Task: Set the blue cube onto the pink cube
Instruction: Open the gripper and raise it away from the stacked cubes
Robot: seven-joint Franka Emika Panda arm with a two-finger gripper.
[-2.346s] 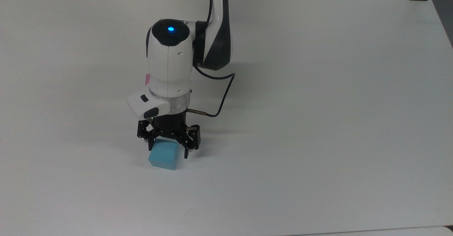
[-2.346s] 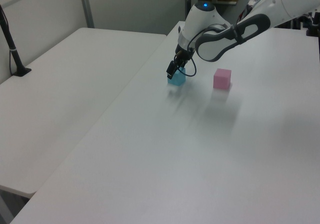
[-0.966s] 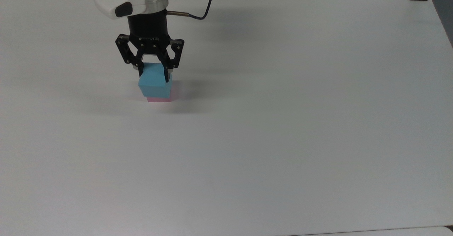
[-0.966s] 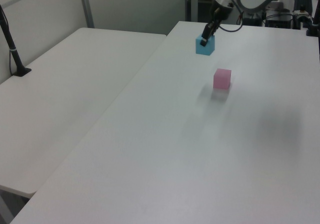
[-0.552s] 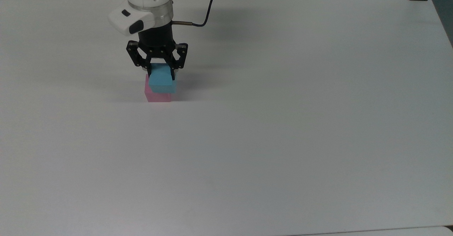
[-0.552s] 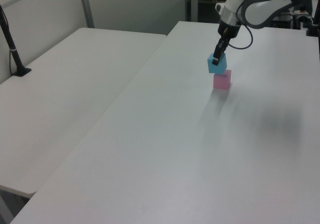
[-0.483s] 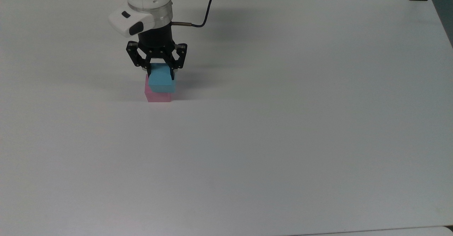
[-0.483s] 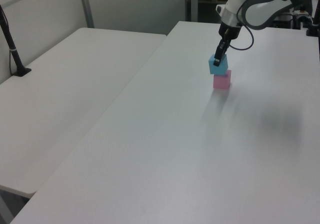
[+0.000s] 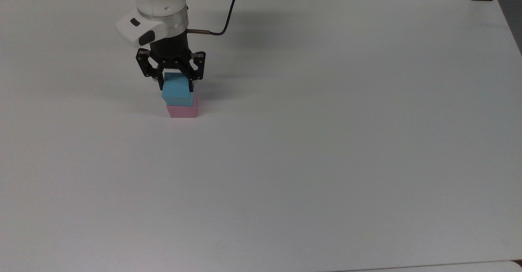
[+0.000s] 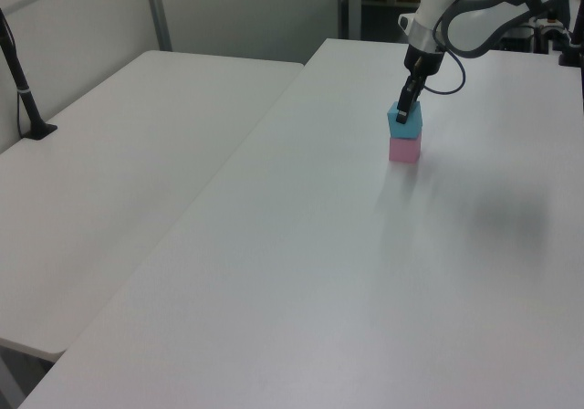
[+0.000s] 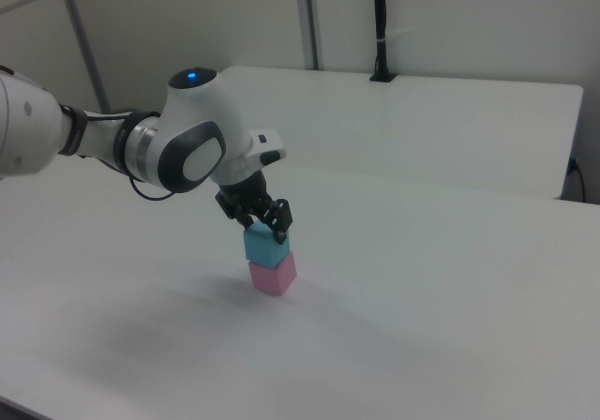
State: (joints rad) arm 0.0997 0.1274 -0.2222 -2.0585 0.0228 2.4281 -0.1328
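the blue cube [image 9: 176, 93] sits on top of the pink cube [image 9: 182, 111], and the two together make a short stack on the white bench [image 9: 326, 141]. in the top view the stack stands toward the top view's left and in the far half of the bench; in the left view the blue cube [image 10: 405, 120] and the pink cube [image 10: 404, 150] stand toward the left view's upper right; in the right view the blue cube [image 11: 266, 246] rests on the pink cube [image 11: 273, 275] near the middle of the bench. the blue cube is not quite square with the one below (in the top view it sits a little toward the top view's left, so a strip of the pink top shows at the right edge). the gripper [image 9: 176, 83] comes down from above, its jaws opening at two opposite sides of the blue cube, one black finger at each side in the top view. in the left view the gripper [image 10: 402, 112] reaches the cube from above at a slant, and in the right view the gripper [image 11: 261, 223] sits right over the cube's top. a second white bench [image 10: 109, 153] stands beside the first, at the left view's left, with a black post [image 10: 23, 89] clamped at its far edge.
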